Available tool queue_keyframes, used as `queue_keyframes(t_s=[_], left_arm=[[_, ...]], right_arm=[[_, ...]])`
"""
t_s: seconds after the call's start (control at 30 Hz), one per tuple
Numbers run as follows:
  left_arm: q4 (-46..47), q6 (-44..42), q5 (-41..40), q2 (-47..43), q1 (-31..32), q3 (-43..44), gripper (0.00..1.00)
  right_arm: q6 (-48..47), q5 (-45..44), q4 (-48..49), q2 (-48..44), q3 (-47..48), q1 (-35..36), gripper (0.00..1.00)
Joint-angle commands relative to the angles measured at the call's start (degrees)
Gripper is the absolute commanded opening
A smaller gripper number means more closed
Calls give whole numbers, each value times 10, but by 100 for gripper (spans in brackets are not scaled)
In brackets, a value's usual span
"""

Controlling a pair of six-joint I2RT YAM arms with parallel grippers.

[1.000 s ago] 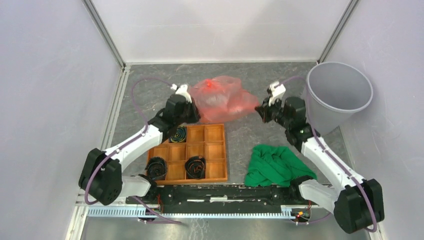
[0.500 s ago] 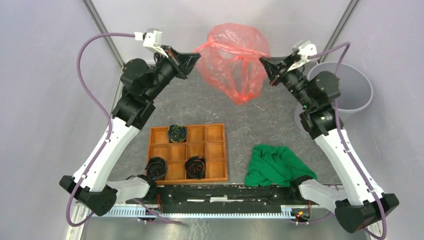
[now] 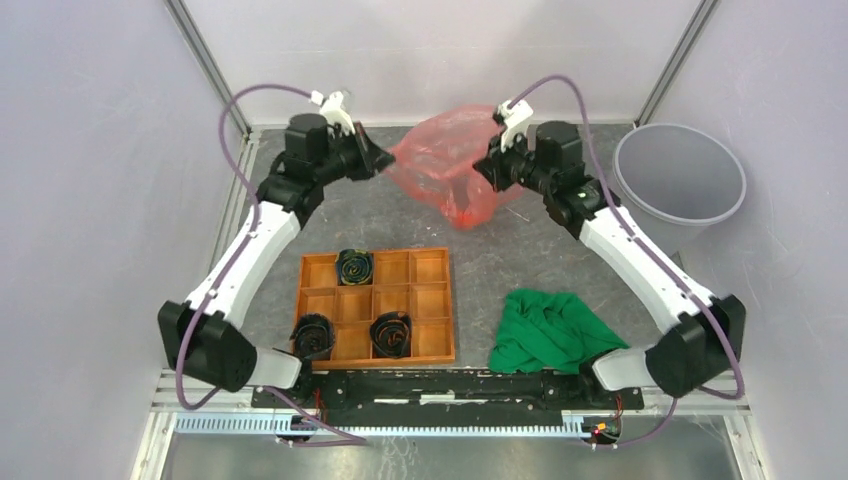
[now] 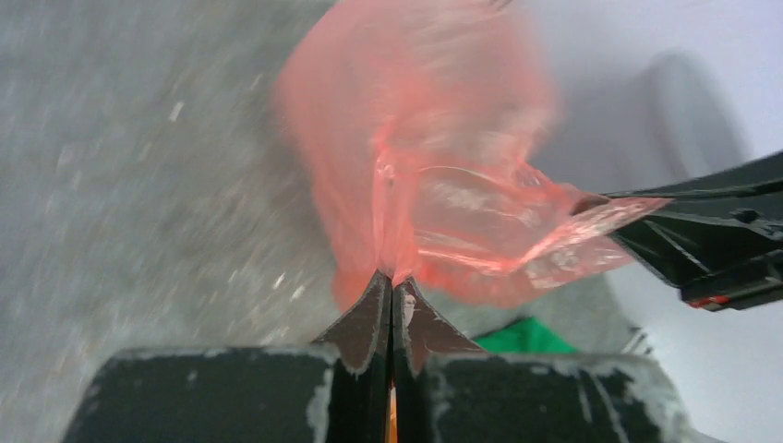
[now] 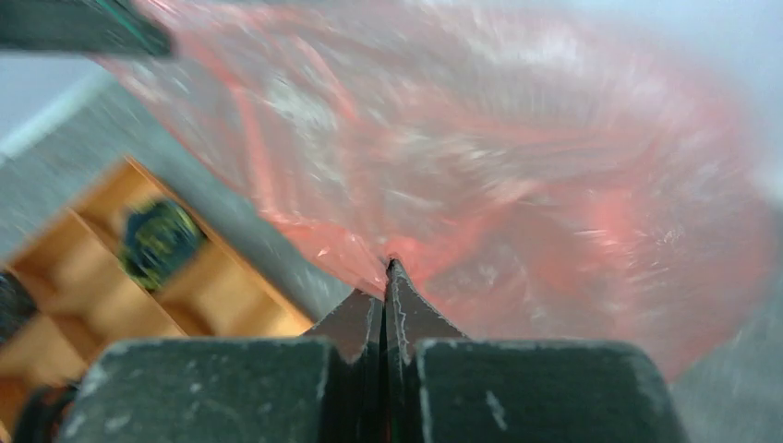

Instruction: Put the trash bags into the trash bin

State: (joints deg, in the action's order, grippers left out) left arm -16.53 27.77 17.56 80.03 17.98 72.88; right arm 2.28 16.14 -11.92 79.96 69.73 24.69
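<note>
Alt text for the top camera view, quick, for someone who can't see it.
The left gripper and right gripper hold the red trash bag up between them; the grey trash bin stands apart to their right.

trash bag (image 5: 517, 166): smeared by motion blur, runs off the top edge
tray (image 5: 212, 295): blurred, cut by the left edge
green cloth (image 4: 522, 338): only a sliver shows above the left hand (image 4: 392, 288)

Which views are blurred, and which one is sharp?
Top external: sharp, the red bag crisp. Left wrist: table and bag streaked with blur, both grippers sharp. Right wrist: bag and orange tray smeared, the right gripper sharp.
</note>
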Motion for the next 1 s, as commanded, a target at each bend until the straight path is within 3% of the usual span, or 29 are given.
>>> queue_keyframes(t_s=[0.0,0.13,0.3,0.37,0.53,0.67,0.83,0.97], left_arm=[[68,14,111,-68,6,103,2],[51,13,74,-72,6,118,2],[0,21,41,-22,4,171,9],[-3,31,55,-13,3,175,23],[91,48,116,-91,3,40,78],[153,60,126,-192,3,-99,99],[163,88,150,-239,3,-182,100],[176,105,151,-236,4,-151,100]], right_arm=[[38,19,65,-77,76,10,1],[107,-93,82,-118,19,-22,1],[206,-16,133,-103,-45,-113,1],[218,-9,138,-82,-40,-114,1],[280,-45,164,-60,-56,-118,0],[321,-80,188,-60,-87,-119,0],[320,-123,183,-68,-107,-119,0],[288,-174,162,-81,-86,-119,0]])
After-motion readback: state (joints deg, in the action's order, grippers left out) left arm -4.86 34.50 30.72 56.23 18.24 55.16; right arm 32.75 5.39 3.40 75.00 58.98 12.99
